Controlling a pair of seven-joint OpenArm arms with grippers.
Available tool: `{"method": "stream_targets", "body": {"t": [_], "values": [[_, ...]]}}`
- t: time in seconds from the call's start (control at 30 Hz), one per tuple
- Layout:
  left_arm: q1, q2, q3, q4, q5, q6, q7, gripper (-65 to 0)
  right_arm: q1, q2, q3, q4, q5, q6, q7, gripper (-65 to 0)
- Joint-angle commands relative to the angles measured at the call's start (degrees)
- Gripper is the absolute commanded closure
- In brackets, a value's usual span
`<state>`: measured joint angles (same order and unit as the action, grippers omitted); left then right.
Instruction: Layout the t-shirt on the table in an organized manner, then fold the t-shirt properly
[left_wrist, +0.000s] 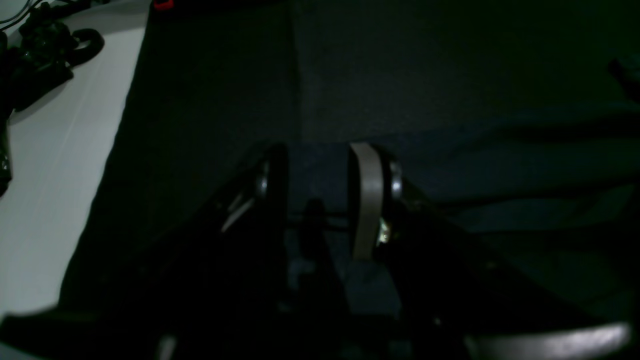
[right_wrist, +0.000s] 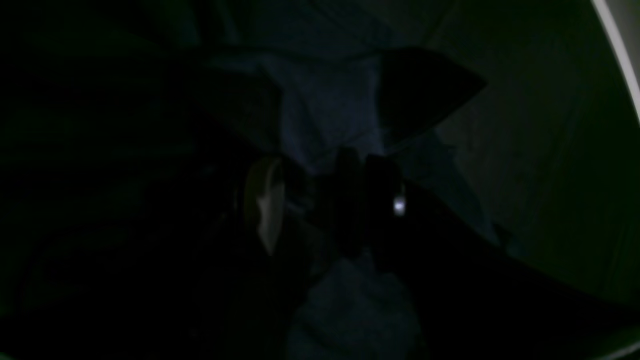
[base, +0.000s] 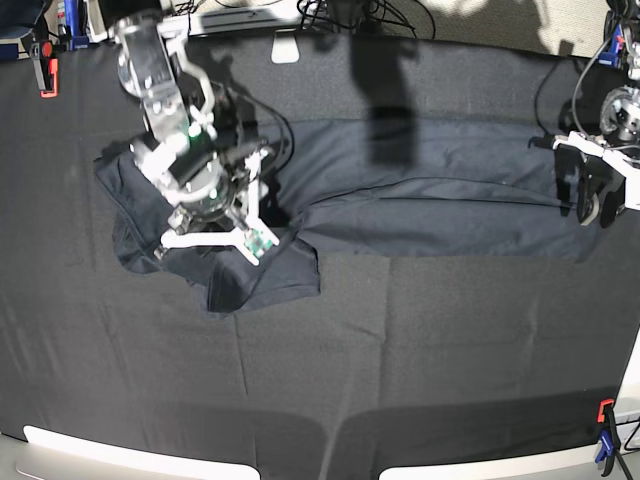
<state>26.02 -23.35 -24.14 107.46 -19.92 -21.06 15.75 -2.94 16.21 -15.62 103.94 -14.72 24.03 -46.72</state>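
t-shirt (base: 420, 195): spread wide on table (base: 400, 350), 1 end bunched | right gripper (base: 215, 255): over bunched end, jaws apart | left gripper (base: 585, 195): at opposite edge, jaws apart, holding nothing

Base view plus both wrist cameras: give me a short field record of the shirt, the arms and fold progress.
t-shirt: spread across the table's far half, one end bunched
table: black cloth cover
right gripper: well above the bunched end; grip unclear
left gripper: at the opposite shirt edge, jaws apart
fold progress: not laid flat, no fold yet
wrist views: very dark, little detail
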Motion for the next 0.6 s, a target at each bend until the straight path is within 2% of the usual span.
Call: {"method": "stream_targets", "body": {"t": [0.0,0.2,0.4,0.57], "values": [[-0.1,-0.8,-0.5,0.9,-0.5,0.3,-1.2,-17.4,1.3,0.3,0.2,0.2,-0.3,-0.5,0.9,-24.7],[-0.2,-0.8,-0.5,0.9,-0.5,0.2,-1.2,-17.5,1.6,0.3,0.2,-0.5,0.2,-0.5,0.8,-24.7],[-0.2,-0.8,-0.5,0.9,-0.5,0.3,-1.3,-17.4,1.6,0.3,0.0,-0.4,4.2,-0.5,-2.8,-24.7],[-0.2,-0.8,-0.5,0.9,-0.5,0.2,-1.7,-17.4,1.7,0.3,-1.5,-0.5,5.7,-0.5,-2.3,-24.7]]}}
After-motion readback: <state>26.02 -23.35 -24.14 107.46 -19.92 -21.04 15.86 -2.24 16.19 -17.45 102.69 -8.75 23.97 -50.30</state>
